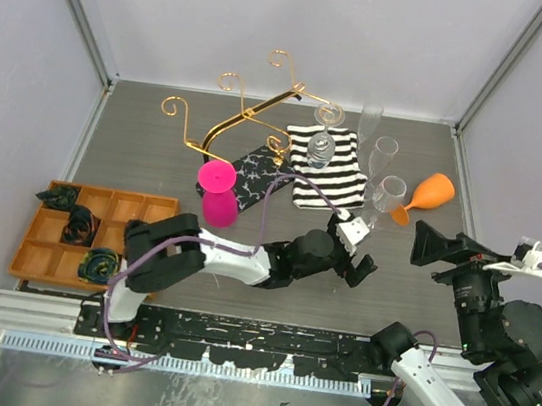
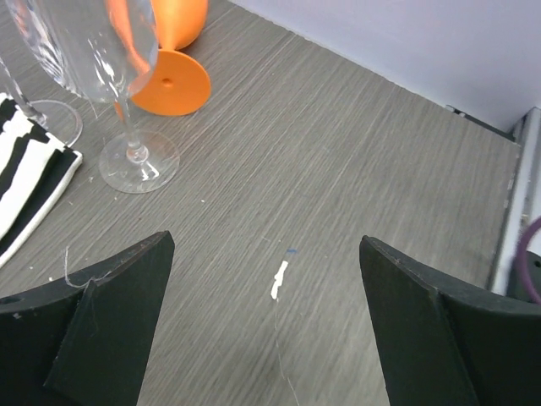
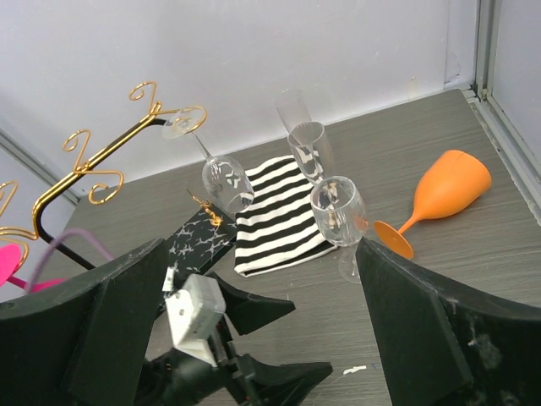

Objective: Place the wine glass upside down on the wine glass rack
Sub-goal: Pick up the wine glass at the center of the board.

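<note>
The grey wood-grain desk [image 1: 138, 144] carries the wine glass rack [image 1: 253, 172] on its black marbled base, a striped cloth [image 1: 327, 179] touching it, a pink goblet [image 1: 218, 206], an orange goblet [image 1: 434, 193] on its side, a clear wine glass [image 1: 390, 191] standing beside the cloth, and a wooden tray [image 1: 121, 195] at the left.

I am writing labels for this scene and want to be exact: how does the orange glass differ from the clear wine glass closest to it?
The orange glass is opaque; the clear wine glass is see-through. The orange glass lies on its side, while the clear wine glass stands upright on its foot. Both have a stem and a round foot, and both are on the bare table, right of the striped cloth.
</note>
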